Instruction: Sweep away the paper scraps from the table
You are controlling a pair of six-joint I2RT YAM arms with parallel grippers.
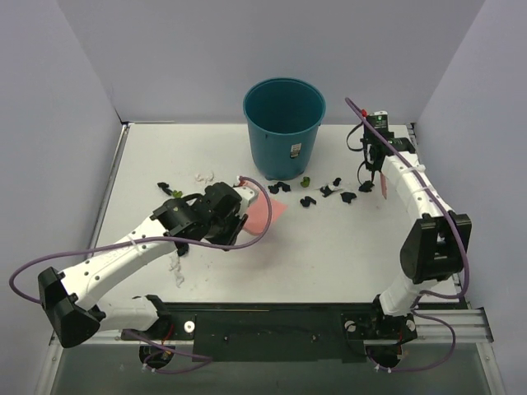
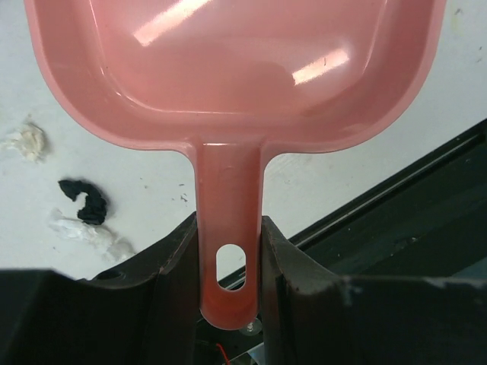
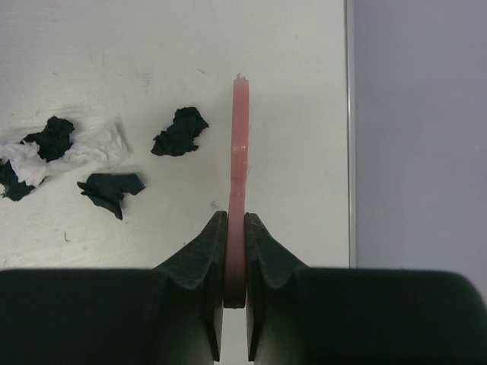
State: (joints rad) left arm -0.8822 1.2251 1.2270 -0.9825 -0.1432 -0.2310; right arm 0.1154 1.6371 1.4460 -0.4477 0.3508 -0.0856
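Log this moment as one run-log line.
left gripper: shut on pink dustpan handle | right gripper: shut on pink brush | paper scraps: scattered on table

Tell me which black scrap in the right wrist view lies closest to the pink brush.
The lone black scrap just left of the pink brush; the other black scraps lie farther left.

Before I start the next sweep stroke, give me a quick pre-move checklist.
1. Grip of left gripper on dustpan handle: ok.
2. Grip of right gripper on brush: ok.
3. Line of paper scraps between brush and dustpan: ok.
4. No scraps behind dustpan: not ok, some lie near the left arm.
5. Dustpan lip flat on table: cannot tell.
6. Teal bin upright: ok.
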